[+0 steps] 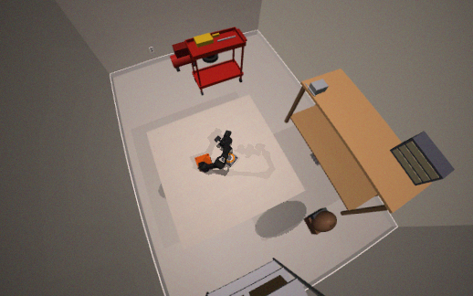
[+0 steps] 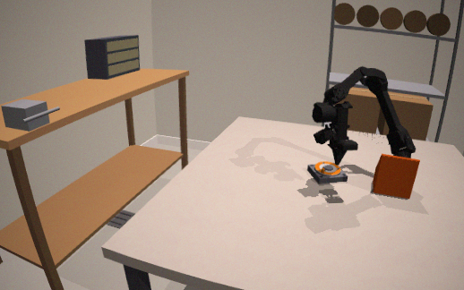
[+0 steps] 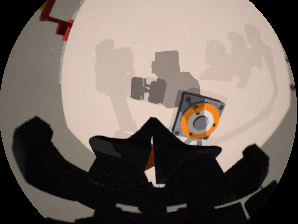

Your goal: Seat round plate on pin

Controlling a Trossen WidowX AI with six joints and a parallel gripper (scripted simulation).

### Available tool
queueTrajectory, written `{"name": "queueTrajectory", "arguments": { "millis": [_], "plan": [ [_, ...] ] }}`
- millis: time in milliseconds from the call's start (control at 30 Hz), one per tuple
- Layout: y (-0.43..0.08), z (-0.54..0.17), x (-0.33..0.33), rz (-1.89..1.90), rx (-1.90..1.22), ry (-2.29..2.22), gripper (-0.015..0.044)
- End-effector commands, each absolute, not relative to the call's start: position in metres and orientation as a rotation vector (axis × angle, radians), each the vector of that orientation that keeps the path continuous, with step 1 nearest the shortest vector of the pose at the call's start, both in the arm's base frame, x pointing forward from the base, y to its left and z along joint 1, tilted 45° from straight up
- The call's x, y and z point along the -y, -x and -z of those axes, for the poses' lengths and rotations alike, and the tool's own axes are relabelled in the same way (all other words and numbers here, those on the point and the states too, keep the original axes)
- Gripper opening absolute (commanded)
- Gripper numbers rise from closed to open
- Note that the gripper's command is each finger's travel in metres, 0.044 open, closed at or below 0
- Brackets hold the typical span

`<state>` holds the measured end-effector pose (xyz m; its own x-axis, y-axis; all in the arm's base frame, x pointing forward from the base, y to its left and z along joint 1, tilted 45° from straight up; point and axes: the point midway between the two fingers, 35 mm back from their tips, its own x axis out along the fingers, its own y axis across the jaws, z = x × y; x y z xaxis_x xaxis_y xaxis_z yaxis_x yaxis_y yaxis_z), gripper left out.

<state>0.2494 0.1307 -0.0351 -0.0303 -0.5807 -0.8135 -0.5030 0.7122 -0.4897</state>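
The round plate (image 1: 234,158) (image 2: 335,172) (image 3: 186,121), an orange ring with a pale inner part, sits around the grey post (image 2: 329,168) (image 3: 201,123) on the square dark grey base (image 2: 330,179) (image 3: 191,97). Small dark marks show on the ring's upper part in the wrist view, but I cannot tell tab, hole and pin apart. The plate's tilt is too small to tell. My gripper (image 2: 338,162) (image 3: 152,120) is shut and empty, pointing down. Its tips are above and beside the plate in the exterior view; the plate lies to their right in the wrist view. Contact is not visible.
An orange block (image 1: 203,160) (image 2: 396,176) stands on the pale table (image 1: 192,206) (image 2: 215,215) near the arm's base. Around the table are a red cart (image 1: 218,74), a wooden workbench (image 1: 352,123) (image 2: 85,94) and a shelf rack (image 2: 385,82).
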Motion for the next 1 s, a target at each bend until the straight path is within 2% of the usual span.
{"name": "queueTrajectory", "arguments": {
  "millis": [0,300,600,967],
  "plan": [
    [-0.275,0.009,-0.086,0.449,-1.496,0.728,0.0000],
    [-0.285,0.005,-0.077,0.516,-1.455,0.699,0.0000],
    [-0.289,0.038,-0.044,0.518,-1.453,0.700,0.0000],
    [-0.298,0.038,-0.043,0.518,-1.453,0.700,0.0000]
  ]
}}
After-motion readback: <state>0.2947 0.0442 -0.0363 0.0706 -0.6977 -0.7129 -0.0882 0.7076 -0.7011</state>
